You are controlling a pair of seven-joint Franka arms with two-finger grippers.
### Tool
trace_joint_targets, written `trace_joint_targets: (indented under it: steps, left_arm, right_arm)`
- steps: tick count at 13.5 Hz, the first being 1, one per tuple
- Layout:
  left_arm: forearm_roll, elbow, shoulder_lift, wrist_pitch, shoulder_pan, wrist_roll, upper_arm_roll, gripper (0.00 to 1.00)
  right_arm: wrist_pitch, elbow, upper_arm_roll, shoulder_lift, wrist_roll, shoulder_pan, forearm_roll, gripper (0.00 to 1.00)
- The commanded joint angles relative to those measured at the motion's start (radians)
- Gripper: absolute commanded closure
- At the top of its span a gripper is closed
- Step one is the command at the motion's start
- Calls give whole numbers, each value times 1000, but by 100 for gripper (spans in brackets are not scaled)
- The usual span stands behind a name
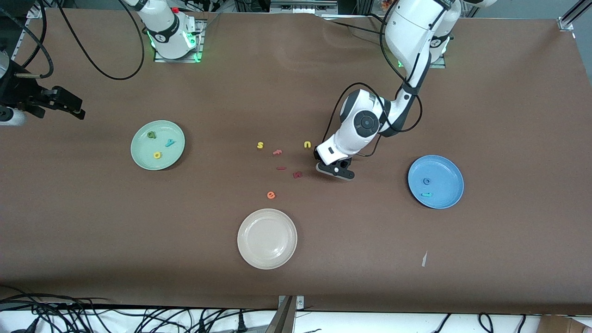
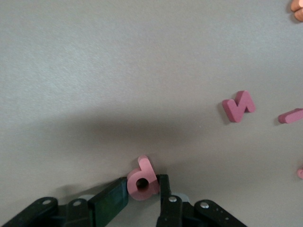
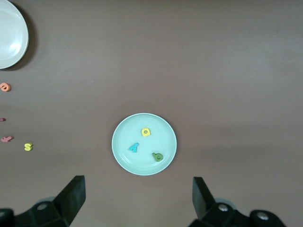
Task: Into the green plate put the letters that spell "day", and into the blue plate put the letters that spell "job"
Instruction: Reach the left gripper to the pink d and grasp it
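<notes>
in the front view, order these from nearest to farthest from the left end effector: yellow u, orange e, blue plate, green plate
The left end effector is down at the table's middle.
1. Small yellow foam letter u, close by, nearer the robot bases.
2. Small orange foam letter e, nearer the front camera.
3. Round mid-blue plate, toward the left arm's end.
4. Round pale mint-green plate, toward the right arm's end.
</notes>
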Motion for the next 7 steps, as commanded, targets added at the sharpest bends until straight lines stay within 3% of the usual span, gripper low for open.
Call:
trace_joint_targets:
  steps: [1,7]
  left_arm:
    - [29,9,-11,-10,-9,10,37,94]
    - [82,1,-137,-126,137,55,40,93]
  right_arm:
    - [-9,-9,-2,-9,-25,1,8,0]
    - [-10,-7,-1,-9,-35,1,8,0]
